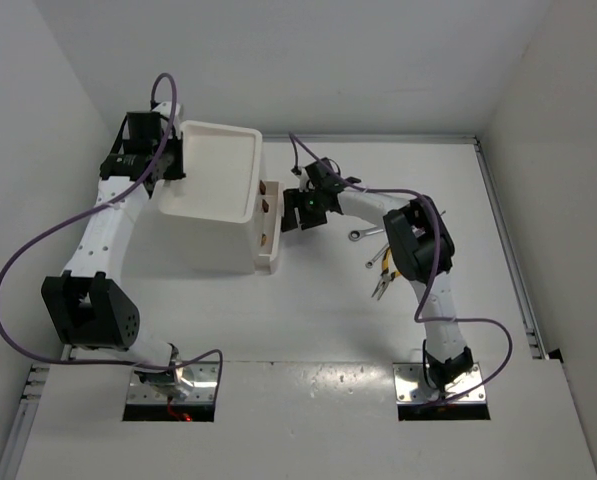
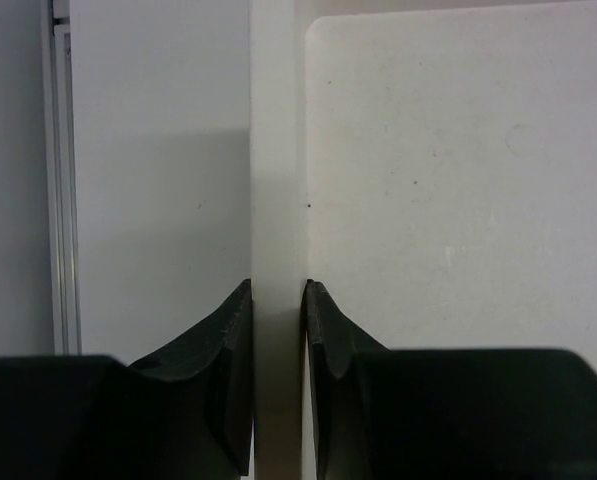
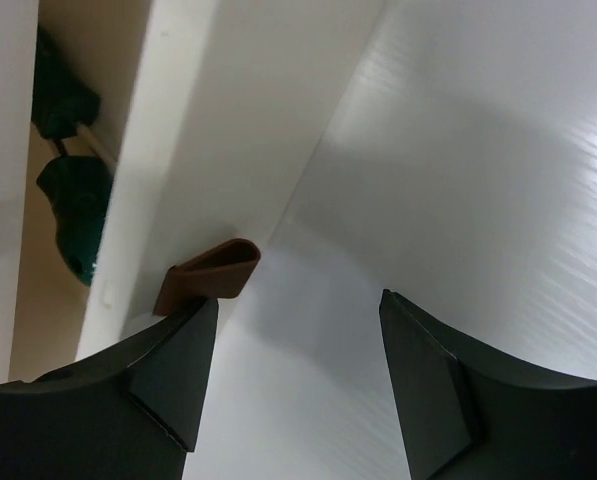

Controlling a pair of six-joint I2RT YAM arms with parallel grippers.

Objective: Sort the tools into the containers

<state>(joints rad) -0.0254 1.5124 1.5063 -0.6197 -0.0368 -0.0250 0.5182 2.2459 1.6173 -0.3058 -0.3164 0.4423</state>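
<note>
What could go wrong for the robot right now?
The right arm's open jaws sit off to one side of the red-brown handle; closing, they might miss it. Green-handled screwdrivers lie in the open drawer; a rough push could jam them. The left jaws only pinch the tray rim, so the box might tilt.

We see only part of the dark green screwdriver handles (image 3: 73, 212); the white drawer front (image 3: 203, 130) hides the rest. The black right arm (image 1: 418, 245) is beside the yellow-handled pliers (image 1: 381, 288).
</note>
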